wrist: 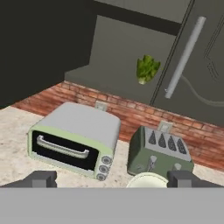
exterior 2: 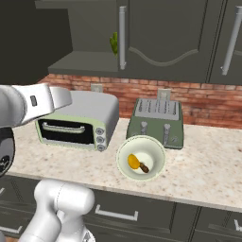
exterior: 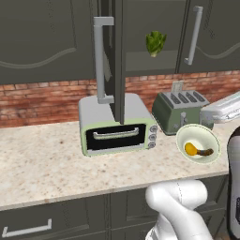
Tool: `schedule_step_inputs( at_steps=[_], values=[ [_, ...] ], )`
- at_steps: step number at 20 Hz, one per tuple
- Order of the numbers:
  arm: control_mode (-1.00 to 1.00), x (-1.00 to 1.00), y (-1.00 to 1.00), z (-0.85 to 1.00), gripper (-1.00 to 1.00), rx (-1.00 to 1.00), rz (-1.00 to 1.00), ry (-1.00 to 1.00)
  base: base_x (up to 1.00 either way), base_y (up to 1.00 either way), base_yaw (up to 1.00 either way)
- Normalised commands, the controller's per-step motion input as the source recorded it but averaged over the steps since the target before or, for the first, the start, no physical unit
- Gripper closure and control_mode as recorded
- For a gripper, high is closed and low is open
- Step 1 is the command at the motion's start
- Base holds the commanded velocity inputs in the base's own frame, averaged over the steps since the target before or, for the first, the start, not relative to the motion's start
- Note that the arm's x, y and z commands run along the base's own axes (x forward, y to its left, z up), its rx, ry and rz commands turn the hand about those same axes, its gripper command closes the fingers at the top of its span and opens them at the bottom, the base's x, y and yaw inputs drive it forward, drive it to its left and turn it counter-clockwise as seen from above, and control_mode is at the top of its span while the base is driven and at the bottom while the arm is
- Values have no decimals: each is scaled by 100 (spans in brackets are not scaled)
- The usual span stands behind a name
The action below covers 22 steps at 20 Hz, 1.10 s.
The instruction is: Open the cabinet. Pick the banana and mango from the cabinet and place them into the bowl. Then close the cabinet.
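Dark fingertips (wrist: pixel 43 178) of the tool (wrist: pixel 111 179) rise at the bottom of the hand view, spread wide with nothing between them. Just beyond them the bowl (wrist: pixel 148 180) shows as a pale sliver, mostly cut off.

From the base cameras the bowl (exterior: pixel 198 143) sits on the speckled countertop (exterior: pixel 47 164), in front of the dark green toaster (exterior: pixel 180 110). Inside it lie the yellow-orange mango (exterior: pixel 191 149) and, touching it, the dark banana (exterior: pixel 206 152); the banana is small and hard to make out in detail.

Pale green toaster oven (exterior: pixel 117 124) stands to the left of the toaster, its top partly hidden in the left base view by the edge of the open cabinet door.

Cabinet (exterior: pixel 140 37): left door swung out edge-on with its bar handle (exterior: pixel 100 61) toward the camera; right door shut. On the shelf inside sits a green lettuce head (exterior: pixel 155 43); in the right base view it is mostly hidden behind a door handle (exterior 2: pixel 122 38).
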Motion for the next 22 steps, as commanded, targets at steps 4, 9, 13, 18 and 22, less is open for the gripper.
schedule_step_inputs(
  at_steps=[4, 9, 13, 18, 22],
  values=[
    [-100, -30, 43, 13, -100, -3, -8, 0, 0, 0, 0],
    [-100, -24, 37, 1, -100, -3, -10, 0, 0, 0, 0],
    [-100, -16, 42, 1, -100, -5, -8, -3, 0, 0, 0],
    [-100, -11, 45, 0, -100, -8, -8, -9, 0, 0, 0],
    [-100, -10, 43, 0, -100, -8, -8, -7, 0, 0, 0]
  ],
)
